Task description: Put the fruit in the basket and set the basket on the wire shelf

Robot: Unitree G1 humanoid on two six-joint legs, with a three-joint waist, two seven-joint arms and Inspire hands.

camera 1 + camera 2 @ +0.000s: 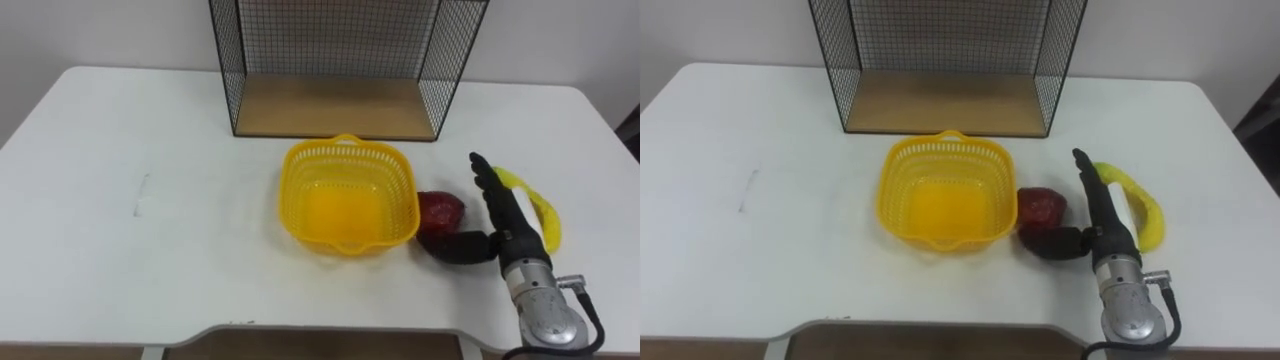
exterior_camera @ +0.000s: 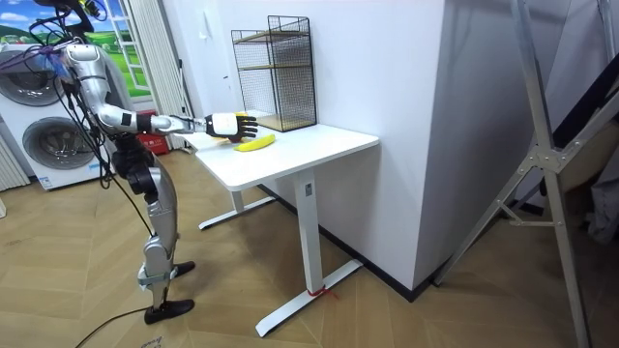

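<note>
Where the robot hand (image 1: 506, 216) lies, banana (image 1: 548, 210) and perhaps apple (image 1: 440, 210) flank it

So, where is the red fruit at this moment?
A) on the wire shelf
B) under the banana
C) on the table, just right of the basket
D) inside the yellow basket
C: the red fruit lies on the table beside the yellow basket, on its right side, by the right hand.

Right of the basket (image 1: 298, 190), the right hand (image 1: 507, 218) hides the banana's (image 1: 548, 212) middle; the shelf's (image 1: 330, 105) top is cropped.
</note>
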